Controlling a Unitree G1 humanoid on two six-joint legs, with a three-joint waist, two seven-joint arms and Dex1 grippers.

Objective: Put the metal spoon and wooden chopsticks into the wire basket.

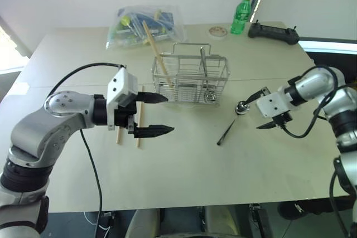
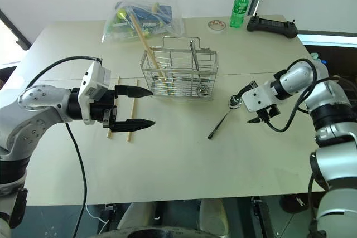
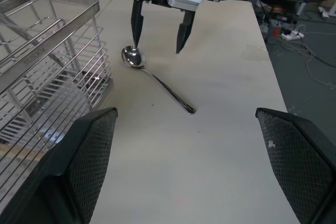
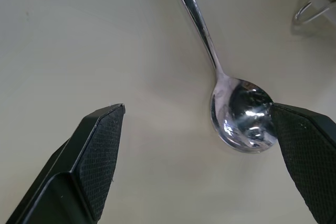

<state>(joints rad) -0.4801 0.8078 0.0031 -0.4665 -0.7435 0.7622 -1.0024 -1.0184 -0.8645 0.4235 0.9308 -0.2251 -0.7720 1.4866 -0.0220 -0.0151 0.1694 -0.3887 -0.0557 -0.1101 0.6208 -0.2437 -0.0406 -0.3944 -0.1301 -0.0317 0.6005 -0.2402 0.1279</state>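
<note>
My right pincer (image 1: 266, 116) hangs wide open over the metal spoon (image 1: 240, 108), one finger by the bowl. I'd shift toward the handle before closing. Left pincer (image 1: 159, 113) is open too, empty.

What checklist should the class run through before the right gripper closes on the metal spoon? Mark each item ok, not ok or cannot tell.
1. Right gripper open: ok, its fingers stand wide apart.
2. Metal spoon free on the table: ok, it lies flat beside the wire basket.
3. Spoon centred between the fingers: not ok, the bowl sits at one fingertip.
4. Left gripper clear of the spoon: ok, open and well apart from it.
5. Basket has room: ok, one chopstick leans inside.
6. Two wooden chopsticks out of the basket: ok, they lie on the table.
</note>
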